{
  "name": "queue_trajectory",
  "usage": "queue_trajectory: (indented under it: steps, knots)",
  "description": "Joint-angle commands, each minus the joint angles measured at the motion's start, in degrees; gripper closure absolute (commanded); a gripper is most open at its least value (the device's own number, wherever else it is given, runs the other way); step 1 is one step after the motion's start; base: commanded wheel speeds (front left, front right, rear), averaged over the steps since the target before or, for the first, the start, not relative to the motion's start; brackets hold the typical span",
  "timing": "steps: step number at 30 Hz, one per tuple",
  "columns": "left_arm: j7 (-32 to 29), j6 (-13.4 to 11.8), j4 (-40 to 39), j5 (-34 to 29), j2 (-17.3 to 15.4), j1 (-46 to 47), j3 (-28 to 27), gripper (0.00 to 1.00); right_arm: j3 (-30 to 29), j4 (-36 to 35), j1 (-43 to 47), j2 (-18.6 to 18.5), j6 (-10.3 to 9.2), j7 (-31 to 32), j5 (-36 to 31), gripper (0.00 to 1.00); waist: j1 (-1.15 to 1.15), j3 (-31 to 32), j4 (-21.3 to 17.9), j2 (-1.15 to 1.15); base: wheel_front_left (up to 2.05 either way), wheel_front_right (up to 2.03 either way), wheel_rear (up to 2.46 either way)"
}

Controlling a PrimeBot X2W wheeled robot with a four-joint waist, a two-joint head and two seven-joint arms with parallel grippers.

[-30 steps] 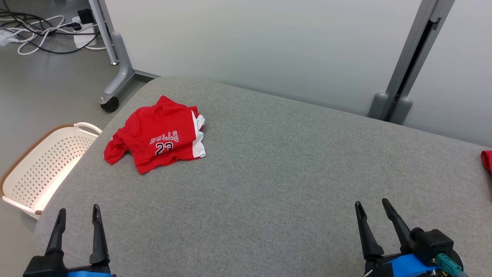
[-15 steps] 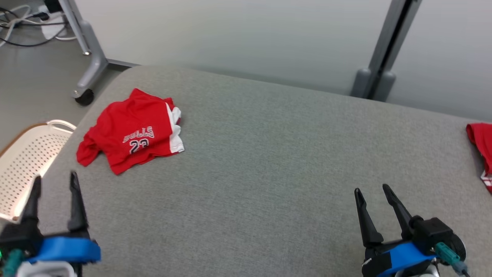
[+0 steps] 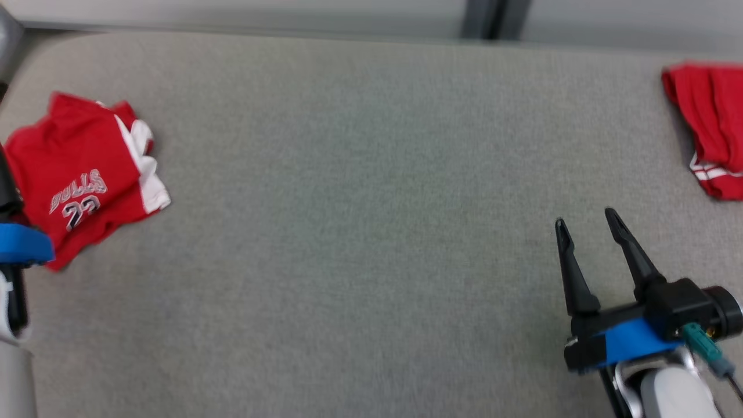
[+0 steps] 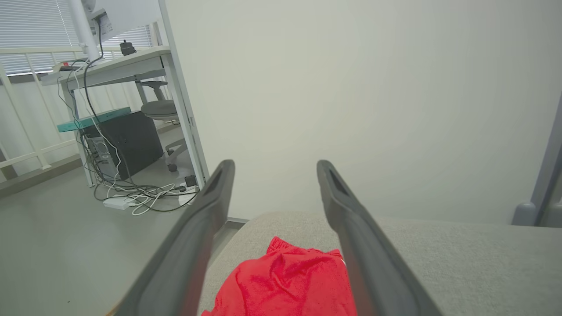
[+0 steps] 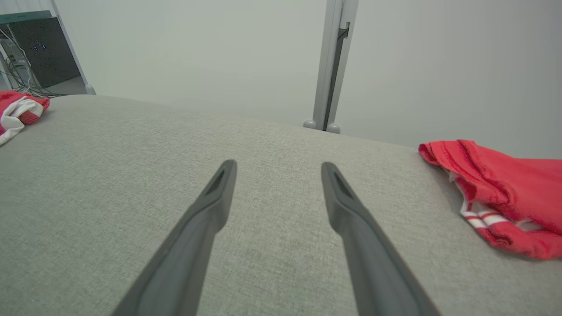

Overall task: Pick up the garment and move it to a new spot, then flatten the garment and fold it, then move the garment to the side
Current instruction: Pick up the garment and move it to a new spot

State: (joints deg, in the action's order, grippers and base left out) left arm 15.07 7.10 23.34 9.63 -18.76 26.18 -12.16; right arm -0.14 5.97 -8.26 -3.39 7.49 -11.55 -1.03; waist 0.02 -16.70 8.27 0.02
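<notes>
Grey tabletop — the view had swung right.
Bulls jersey at nine o'clock, red garment entered at two — probably next; left end effector and right end effector stood apart, empty.

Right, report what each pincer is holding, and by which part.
Nothing is held. The left pincer is open and empty near the crumpled red Bulls jersey. The right pincer is open above the bare grey fabric surface, touching no garment.

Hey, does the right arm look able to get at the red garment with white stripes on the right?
Probably yes: the right gripper is open, and only bare grey surface lies between it and that garment.
</notes>
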Motion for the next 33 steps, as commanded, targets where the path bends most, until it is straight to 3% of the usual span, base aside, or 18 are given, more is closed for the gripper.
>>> queue_trajectory:
  steps: [1,9,16,24,33]
  knots:
    - [0.13,0.37,1.45,0.55,-0.94,2.06,-0.04,0.0,-0.21,-1.58,-0.82,-0.2,0.01,0.46,-0.67,0.0,-0.02,-1.63,-0.44,-0.02,0.0,0.0,0.0]
    - [0.11,0.39,13.23,4.38,-6.35,13.53,2.57,0.0,-2.24,-11.15,-1.21,-0.71,0.01,3.52,-3.27,0.0,-0.02,-9.58,-3.07,-0.02,0.0,0.0,0.0]
    - [-2.62,0.41,25.49,9.5,-9.42,19.83,7.72,0.0,-2.32,-15.4,-1.17,-0.73,0.01,5.2,-4.23,0.0,-0.02,-12.53,-4.48,-0.02,0.0,0.0,0.0]
    - [-6.4,0.42,33.44,18.03,-9.05,22.13,15.94,0.0,-2.38,-17.69,-1.59,-0.94,0.01,6.16,-5.02,0.0,-0.02,-13.89,-5.24,-0.02,0.0,0.0,0.0]
    - [-16.97,0.4,39.94,26.77,-9.12,21.81,22.98,0.0,-1.97,-17.94,-1.94,-1.27,0.01,6.74,-4.93,0.0,-0.02,-13.34,-5.17,-0.02,0.0,0.0,0.0]
